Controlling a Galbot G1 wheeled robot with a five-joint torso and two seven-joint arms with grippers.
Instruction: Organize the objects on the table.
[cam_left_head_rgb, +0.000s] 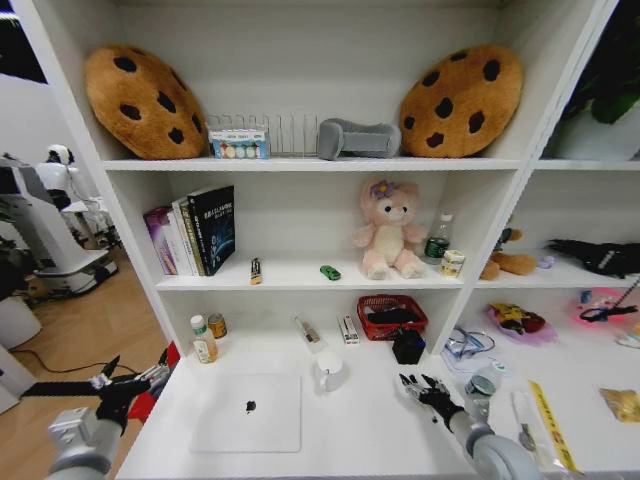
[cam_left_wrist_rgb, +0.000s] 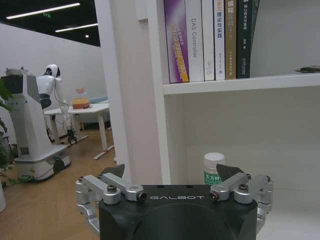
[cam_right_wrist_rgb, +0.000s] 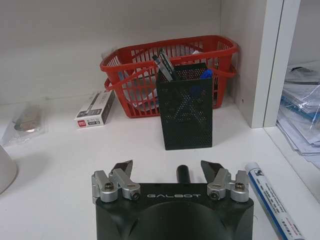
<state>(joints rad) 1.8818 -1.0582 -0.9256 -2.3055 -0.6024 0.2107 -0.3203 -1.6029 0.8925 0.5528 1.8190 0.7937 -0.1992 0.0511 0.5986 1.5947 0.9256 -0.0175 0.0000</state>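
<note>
Right gripper (cam_right_wrist_rgb: 171, 172) sits low over the white desk top (cam_left_head_rgb: 360, 430) w/ jaws spread wide, nothing gripped; a white-and-blue marker (cam_right_wrist_rgb: 272, 199) lies just beside it, the black mesh pen cup (cam_right_wrist_rgb: 185, 106) straight ahead, red plastic basket (cam_right_wrist_rgb: 130, 75) right behind that. Left gripper (cam_left_wrist_rgb: 172, 176) hangs off the desk's left end, also wide open, w/ a white-capped green-label bottle (cam_left_wrist_rgb: 213, 169) just past its fingertips. Flat silver laptop (cam_left_head_rgb: 248, 412) lies between the two grippers, white mug (cam_left_head_rgb: 328, 371) just beyond it.
</note>
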